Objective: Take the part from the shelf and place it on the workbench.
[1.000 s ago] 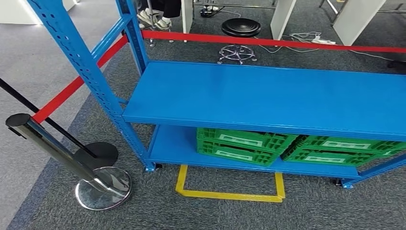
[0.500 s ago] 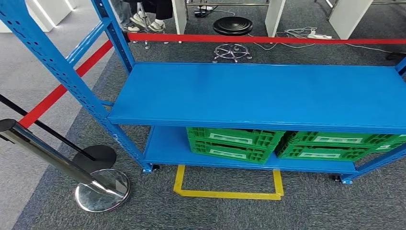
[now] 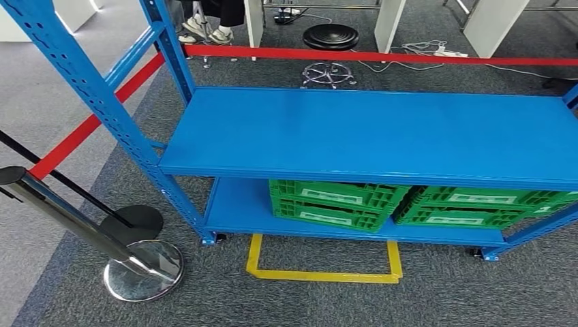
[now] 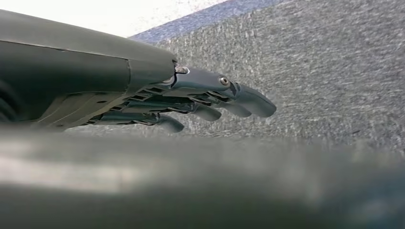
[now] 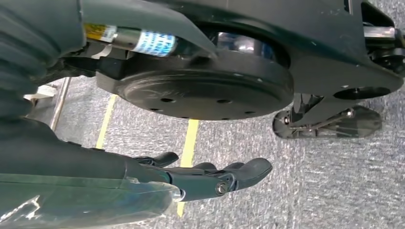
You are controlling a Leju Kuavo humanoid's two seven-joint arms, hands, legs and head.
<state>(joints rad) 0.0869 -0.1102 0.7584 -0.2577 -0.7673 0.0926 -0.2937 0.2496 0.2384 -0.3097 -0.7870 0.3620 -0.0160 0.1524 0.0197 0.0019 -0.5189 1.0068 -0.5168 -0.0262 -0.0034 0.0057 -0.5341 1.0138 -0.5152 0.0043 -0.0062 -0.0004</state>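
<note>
A blue metal shelf stands ahead of me, its middle board bare. On its lower board sit two stacks of green plastic crates, one at the middle and one to the right. My left hand hangs over grey carpet with its fingers stretched out and nothing in it. My right hand also hangs with straight fingers, holding nothing, above carpet with yellow tape lines.
A yellow tape rectangle marks the floor before the shelf. A chrome barrier post with a round base stands at the left, and a red belt runs behind the shelf. A black stool and a person's feet are beyond it.
The whole picture has shifted: the camera has moved, so the shelf now sits squarer and more centred. Nothing on the shelf has moved.
</note>
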